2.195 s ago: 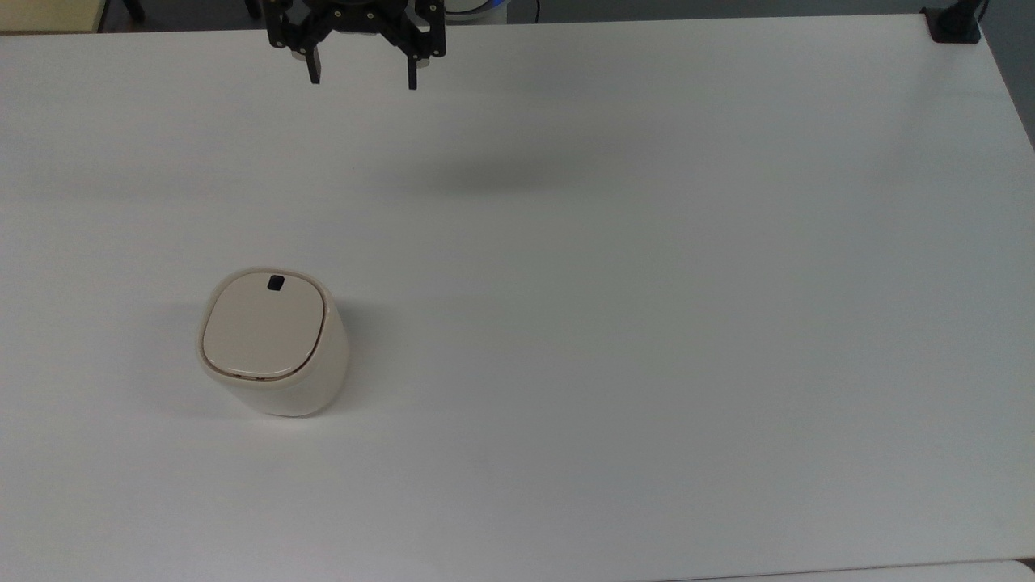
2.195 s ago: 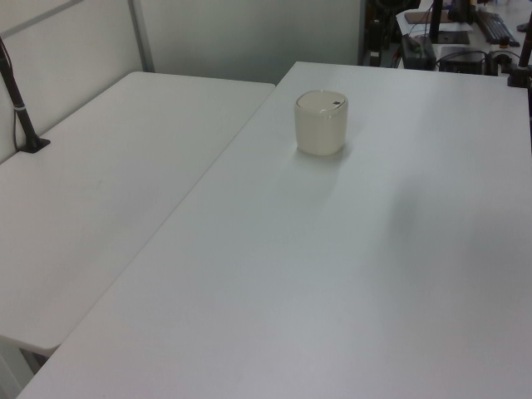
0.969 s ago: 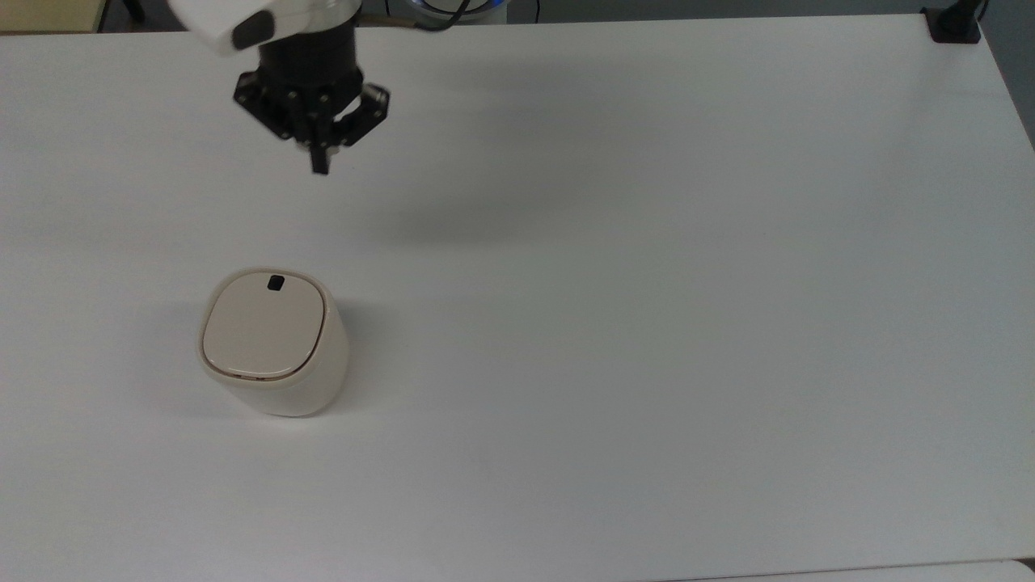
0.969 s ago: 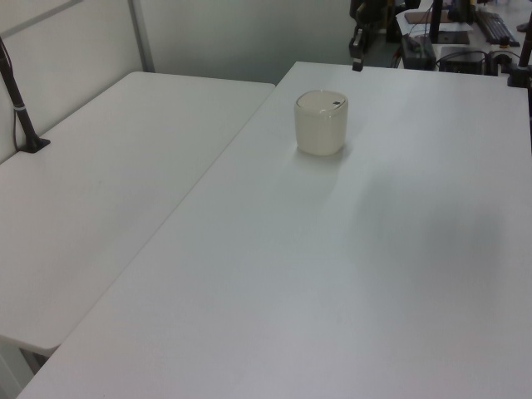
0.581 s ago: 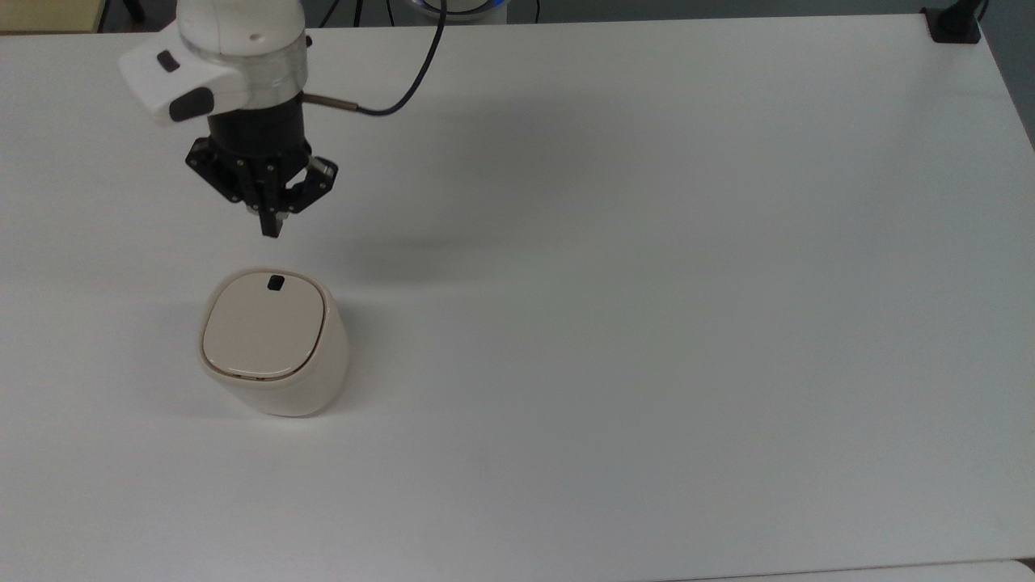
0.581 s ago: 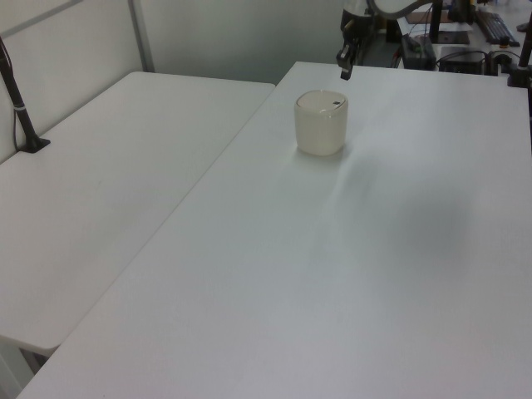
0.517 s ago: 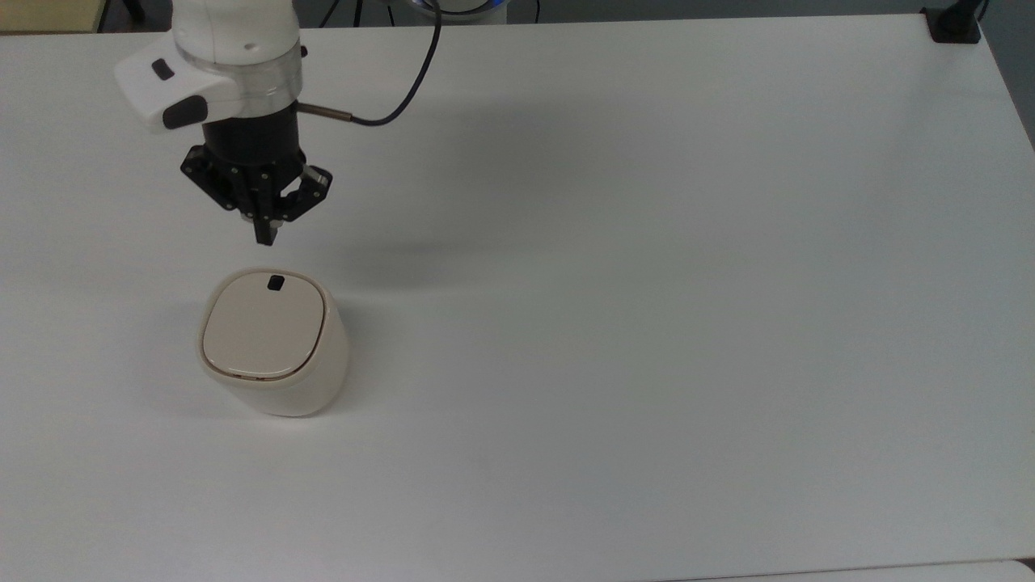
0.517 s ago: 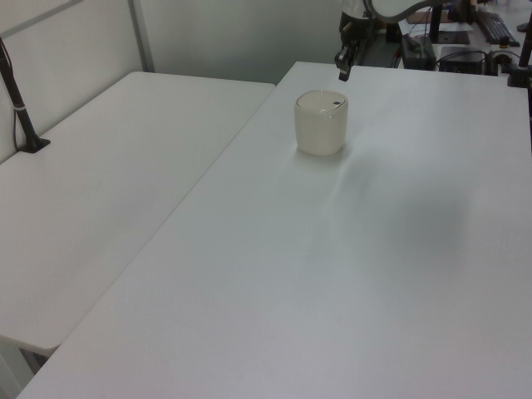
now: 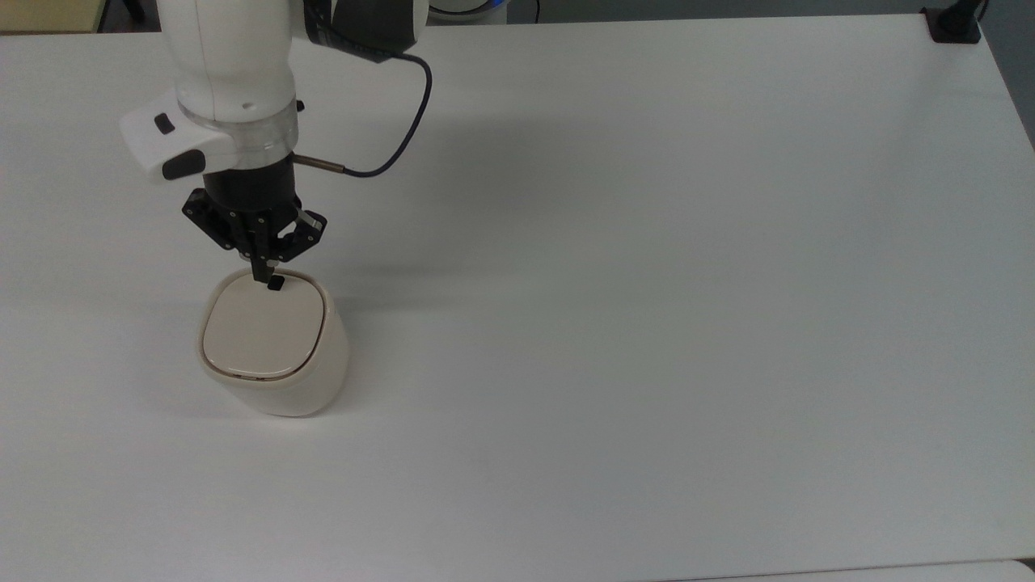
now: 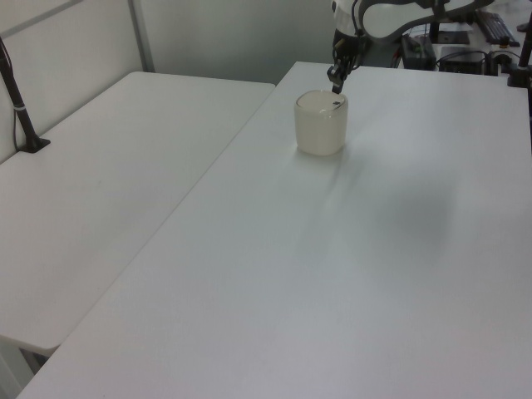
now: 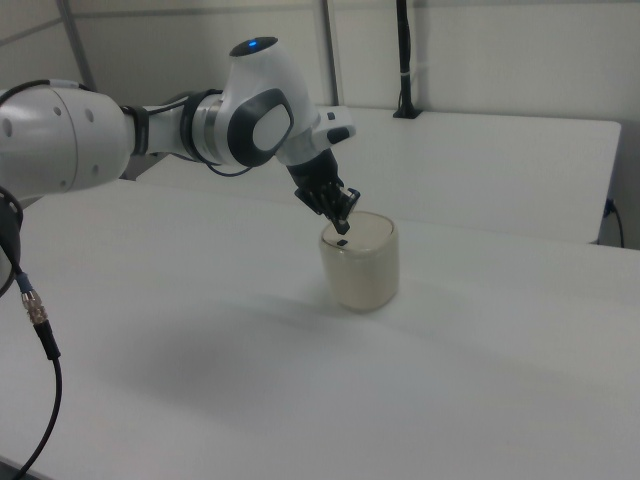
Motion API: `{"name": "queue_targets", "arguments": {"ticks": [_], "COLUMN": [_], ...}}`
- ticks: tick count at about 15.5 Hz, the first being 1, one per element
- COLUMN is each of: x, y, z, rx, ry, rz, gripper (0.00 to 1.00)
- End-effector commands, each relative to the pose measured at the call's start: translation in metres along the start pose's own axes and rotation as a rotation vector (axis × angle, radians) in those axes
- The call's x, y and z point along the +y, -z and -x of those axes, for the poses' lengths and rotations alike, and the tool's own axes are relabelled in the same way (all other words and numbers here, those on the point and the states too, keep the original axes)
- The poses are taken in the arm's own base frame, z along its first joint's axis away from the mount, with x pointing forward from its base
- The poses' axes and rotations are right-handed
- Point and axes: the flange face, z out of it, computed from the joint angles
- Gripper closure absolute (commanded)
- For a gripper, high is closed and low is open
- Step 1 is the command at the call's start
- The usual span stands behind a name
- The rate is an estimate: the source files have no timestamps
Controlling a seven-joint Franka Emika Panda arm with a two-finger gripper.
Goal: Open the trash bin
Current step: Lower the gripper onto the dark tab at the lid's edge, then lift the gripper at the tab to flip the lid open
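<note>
standing upright on the white table [image 9: 647,242], the trash bin [image 9: 275,347] sat toward the top view's left, its flat lid [image 9: 263,330] shut and level with the rim. the small black button [image 9: 276,283] showed at the lid's far edge in the top view, on the side nearest the arm. the gripper [image 9: 263,273] hung point-down just above that button, fingers drawn together into one narrow black tip with nothing between them. whether the tip was touching the button or only hovering over it could not be settled: in the top view the two dark shapes ran together, and in the right view the gripper [image 11: 343,222] stood a little above a dark spot on the bin [image 11: 361,260], with the gap too fine to judge. in the left view the gripper [image 10: 337,83] met the far rim of the bin [image 10: 321,123], and the button showed just below the fingers. the white arm [image 9: 226,65] was cut off at the top edge of the top view, so its base was out of sight; a dark cable [image 9: 396,137] looped from the wrist toward the top view's right. in the right view the arm [image 11: 150,125] came in from the right view's left edge, also cropped. a second white table [image 10: 108,191] lay beside the first on the left view's left. a black clamp [image 9: 954,24] sat at the far corner of the table on the top view's right, partly cropped.
</note>
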Motion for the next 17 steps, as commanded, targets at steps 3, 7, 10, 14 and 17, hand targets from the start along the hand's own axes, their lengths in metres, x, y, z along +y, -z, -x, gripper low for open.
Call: {"name": "queue_targets", "arguments": {"ticks": [3,7,10,14,17], "x": [-0.002,-0.004,-0.004,-0.008,-0.024], "y": [-0.024,-0.032,-0.031,0.027,0.073], "z": [0.000,0.002,0.002,0.002,0.010], "rx": [0.004,-0.012,-0.018,-0.008,-0.023], "ry": [-0.027,-0.024,-0.023,-0.042,-0.018], "rz": [-0.013,-0.014,-0.013,-0.064,-0.083], "gripper": [1.00,1.00,1.00,1.00,1.00]}}
